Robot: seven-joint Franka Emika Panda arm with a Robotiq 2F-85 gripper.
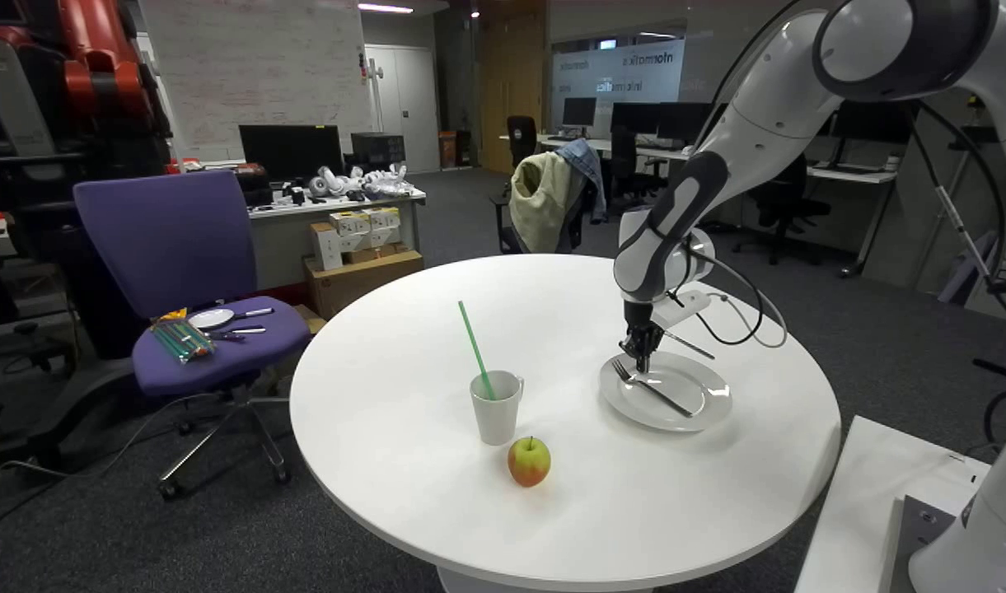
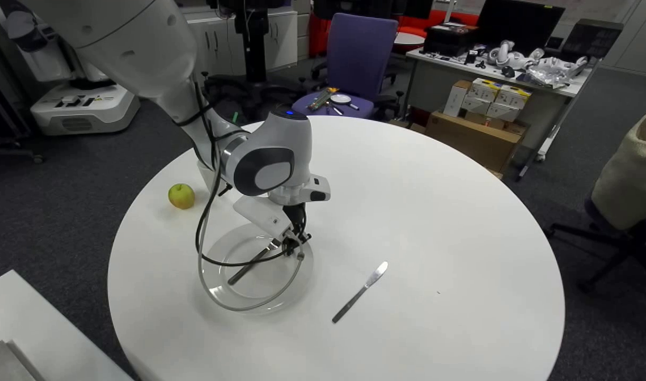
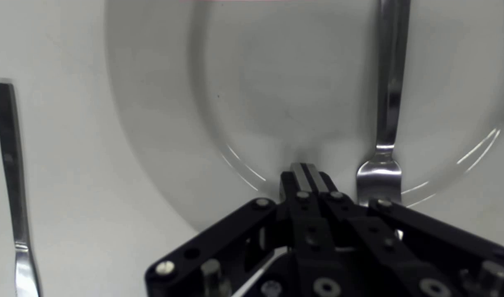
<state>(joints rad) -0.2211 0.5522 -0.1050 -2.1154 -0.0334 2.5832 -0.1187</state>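
My gripper (image 3: 304, 168) is shut, its fingertips together with nothing visible between them. It points down low over a white plate (image 3: 276, 62), close to the surface; I cannot tell if it touches. The plate shows in both exterior views (image 1: 688, 375) (image 2: 267, 283). A metal fork (image 3: 390, 82) lies on the plate beside the fingertips, its tines partly hidden by the gripper in the wrist view. The gripper also shows in both exterior views (image 1: 643, 366) (image 2: 291, 251). A table knife (image 3: 12, 165) lies on the table beside the plate, and shows in an exterior view (image 2: 357, 296).
A white mug (image 1: 496, 422) with a green straw (image 1: 475, 346) and a red-green apple (image 1: 529, 463) stand on the round white table (image 1: 387, 354). In an exterior view the arm partly hides the mug (image 2: 206, 174). Cables (image 2: 200, 238) loop from the arm over the plate. A purple chair (image 1: 169, 239) stands nearby.
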